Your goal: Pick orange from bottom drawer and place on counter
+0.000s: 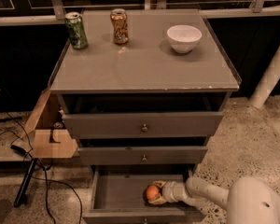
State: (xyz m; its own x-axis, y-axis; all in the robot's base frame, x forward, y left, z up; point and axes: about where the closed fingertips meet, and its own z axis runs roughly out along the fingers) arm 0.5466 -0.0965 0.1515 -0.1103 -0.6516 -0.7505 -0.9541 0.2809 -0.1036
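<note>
Counter: flat grey rectangular counter (144, 69) topping the drawer cabinet, pale chips along its front edge.
Bottom drawer: lowest shallow grey drawer (116, 192), pulled out beneath two other grey drawers.
Arm: pale rounded robot arm (210, 195) reaching in from the lower right.
Bowl: white round bowl (184, 38) at the counter's right rear.
Cans: green drink can (76, 30) and copper-orange drink can (119, 26), upright at the left rear.
Claw: two-finger claw (153, 193) inside the bottom drawer, closed around the fruit.
Orange: small round smooth orange (152, 192), bright and unblemished, in the drawer's right half.
</note>
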